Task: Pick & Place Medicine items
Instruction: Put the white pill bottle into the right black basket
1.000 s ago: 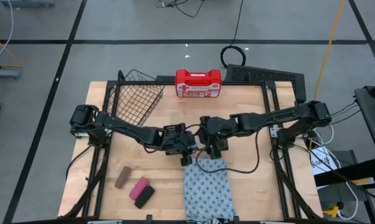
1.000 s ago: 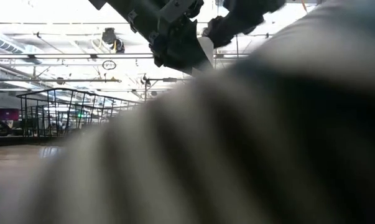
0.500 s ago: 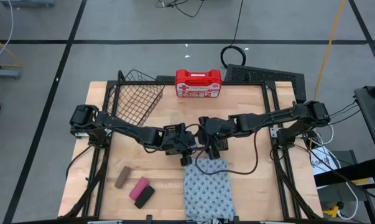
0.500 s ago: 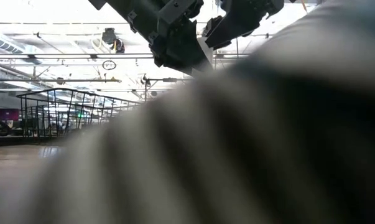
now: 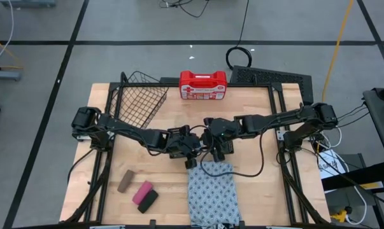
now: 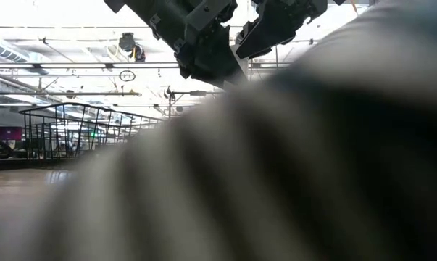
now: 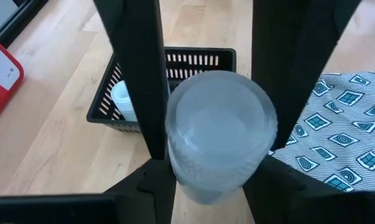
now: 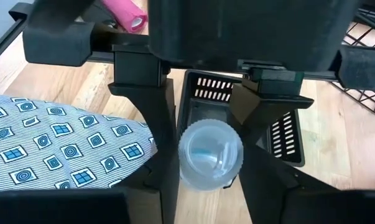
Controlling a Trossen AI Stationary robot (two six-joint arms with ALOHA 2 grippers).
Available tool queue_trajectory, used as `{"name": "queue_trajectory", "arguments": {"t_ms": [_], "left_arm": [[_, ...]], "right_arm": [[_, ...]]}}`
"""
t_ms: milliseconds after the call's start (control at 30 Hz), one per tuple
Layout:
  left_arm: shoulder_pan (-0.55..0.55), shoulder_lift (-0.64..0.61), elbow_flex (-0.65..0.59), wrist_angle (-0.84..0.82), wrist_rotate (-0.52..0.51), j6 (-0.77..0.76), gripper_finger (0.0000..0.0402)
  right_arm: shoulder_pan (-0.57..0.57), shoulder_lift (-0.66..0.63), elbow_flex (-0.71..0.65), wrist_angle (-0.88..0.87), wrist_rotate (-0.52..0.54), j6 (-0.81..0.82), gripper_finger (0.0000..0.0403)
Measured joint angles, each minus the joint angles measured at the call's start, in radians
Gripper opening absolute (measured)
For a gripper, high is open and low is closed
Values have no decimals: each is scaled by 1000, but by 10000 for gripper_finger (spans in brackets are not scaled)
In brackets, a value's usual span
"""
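Observation:
A whitish round bottle (image 7: 221,134) hangs in mid-air at the table's middle, between my two grippers, which face each other. My left gripper (image 5: 190,154) and my right gripper (image 5: 216,151) are both shut on it. Right below stands a small black tray (image 7: 175,59) with another white bottle (image 7: 122,99) in it. A brown block (image 5: 126,181), a pink block (image 5: 142,191) and a black block (image 5: 148,201) lie flat on the table near its front left. My left gripper pinches the bottle's round side (image 7: 175,130) between its two fingers, coming slanting down from the table's left. The bottle is lifted clear above the small tray. My right gripper pinches the bottle's ribbed round end (image 8: 186,149) between its two fingers (image 8: 165,143), coming slanting down from the table's right, opposite the left gripper.
A patterned cloth (image 5: 211,191) lies at the front middle and fills the low view's foreground. A red-and-white case (image 5: 203,86) stands at the far edge. A large wire basket (image 5: 141,102) sits at the far left.
My right gripper has shut its fingers onto the bottle that the left gripper holds. Both arms have stayed where they were, and the bottle has not moved.

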Motion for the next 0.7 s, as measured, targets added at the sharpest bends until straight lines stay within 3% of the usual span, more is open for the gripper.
{"name": "queue_trajectory", "arguments": {"t_ms": [367, 567, 700], "left_arm": [[-1, -84, 0, 11, 23, -10, 230], [-2, -155, 0, -11, 31, 12, 237], [-2, -222, -22, -3, 19, 38, 233]], "right_arm": [[-10, -70, -2, -103, 12, -5, 125], [-10, -157, -5, -205, 13, 49, 125], [-9, -237, -77, -211, 10, 106, 125]]}}
